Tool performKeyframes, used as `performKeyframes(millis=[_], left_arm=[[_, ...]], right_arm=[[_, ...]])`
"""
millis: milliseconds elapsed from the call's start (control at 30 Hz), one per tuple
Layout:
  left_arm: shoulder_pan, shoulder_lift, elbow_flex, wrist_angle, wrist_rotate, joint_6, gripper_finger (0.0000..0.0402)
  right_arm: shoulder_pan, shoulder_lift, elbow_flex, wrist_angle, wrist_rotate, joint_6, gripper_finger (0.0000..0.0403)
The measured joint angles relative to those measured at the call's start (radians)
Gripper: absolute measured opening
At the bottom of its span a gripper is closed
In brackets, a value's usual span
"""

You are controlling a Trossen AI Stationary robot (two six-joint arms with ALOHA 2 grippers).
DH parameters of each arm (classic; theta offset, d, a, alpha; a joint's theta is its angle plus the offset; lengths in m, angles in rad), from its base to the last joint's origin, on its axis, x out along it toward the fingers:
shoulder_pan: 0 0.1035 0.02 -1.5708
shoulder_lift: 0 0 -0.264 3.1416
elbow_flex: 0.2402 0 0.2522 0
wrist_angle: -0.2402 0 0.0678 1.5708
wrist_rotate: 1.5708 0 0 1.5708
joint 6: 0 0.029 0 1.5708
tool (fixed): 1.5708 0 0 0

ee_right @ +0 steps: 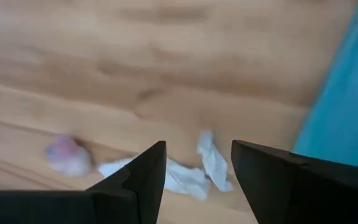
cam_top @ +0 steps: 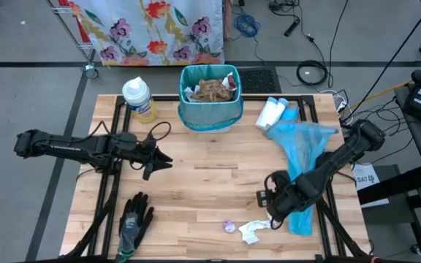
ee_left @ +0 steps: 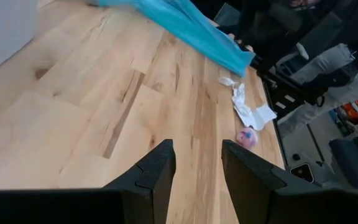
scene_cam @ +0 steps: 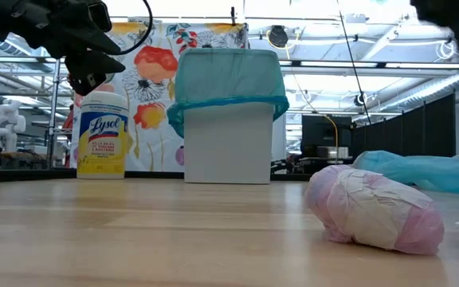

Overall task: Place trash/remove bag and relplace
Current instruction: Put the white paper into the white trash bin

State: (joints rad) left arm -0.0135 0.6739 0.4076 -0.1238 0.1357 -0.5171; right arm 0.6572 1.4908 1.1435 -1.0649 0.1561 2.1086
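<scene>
Here, from above, a wooden bench (cam_top: 196, 175) carries a lined bin (cam_top: 209, 98) already holding crumpled paper. A white tissue scrap (cam_top: 253, 230) and a small purple wrapper ball (cam_top: 229, 226) lie near the front edge. The right tool (cam_top: 265, 198) hovers just beside them, fingers apart and empty.

At bench height, the wrapper ball (scene_cam: 373, 209) looks light, crinkly, easily squashed.

The left tool (ee_left: 196, 171), apart, waits mid-bench.

The right wrist view shows the tissue (ee_right: 188, 171), limp; pinching its bunched middle looks best.

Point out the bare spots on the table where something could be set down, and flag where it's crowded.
Bare wood: the middle of the table, between the bin and the left gripper; also the front left corner beside the glove. Crowded: the right side, under the blue bag, bottles and right gripper, with the white tissue and wrapper ball at the front.
</scene>
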Motion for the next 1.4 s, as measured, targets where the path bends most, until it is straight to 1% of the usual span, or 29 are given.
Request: performKeyframes(millis=[67,200,300,367,533,600,700,800,867,933,1067,1133,1267,1400], left_arm=[[0.0,0.0,0.0,0.0,0.0,0.0,0.0136],[0.0,0.0,0.0,0.001,0.0,0.0,0.0136],[0.0,0.0,0.0,0.002,0.001,0.0,0.0136],[0.0,0.0,0.0,0.002,0.001,0.0,0.0136],[0.0,0.0,0.0,0.002,0.001,0.0,0.0136],[0.0,0.0,0.0,0.002,0.001,0.0,0.0136],[0.0,0.0,0.0,0.002,0.001,0.0,0.0136],[0.0,0.0,0.0,0.002,0.001,0.0,0.0136],[0.0,0.0,0.0,0.002,0.001,0.0,0.0136],[0.0,0.0,0.0,0.002,0.001,0.0,0.0136],[0.0,0.0,0.0,0.002,0.0,0.001,0.0136],[0.0,0.0,0.0,0.002,0.0,0.002,0.0136],[0.0,0.0,0.0,0.002,0.0,0.007,0.0136],[0.0,0.0,0.0,0.003,0.0,0.006,0.0136]], right_arm=[[0.01,0.019,-0.051,0.09,-0.024,0.017,0.0173],[0.019,0.061,-0.116,0.245,-0.028,0.022,0.0173],[0.019,0.1,-0.127,0.248,-0.038,0.032,0.0171],[0.019,0.131,-0.127,0.239,-0.082,0.035,0.0164],[0.019,0.219,-0.127,0.275,-0.163,0.02,0.0137],[0.022,0.256,-0.127,0.31,-0.172,0.019,0.0125],[0.025,0.292,-0.124,0.337,-0.192,0.01,0.0094],[0.025,0.302,-0.123,0.352,-0.189,0.005,0.0034],[0.025,0.287,-0.115,0.345,-0.174,-0.005,0.001],[0.025,0.267,-0.095,0.298,-0.133,0.001,0.001],[0.015,0.184,-0.016,0.112,-0.075,-0.003,0.0002],[0.01,0.155,0.033,-0.015,-0.031,-0.004,0.0003],[-0.005,0.102,0.178,-0.256,0.056,-0.028,0.0001],[-0.043,0.082,0.336,-0.463,0.145,-0.103,0.0001]])
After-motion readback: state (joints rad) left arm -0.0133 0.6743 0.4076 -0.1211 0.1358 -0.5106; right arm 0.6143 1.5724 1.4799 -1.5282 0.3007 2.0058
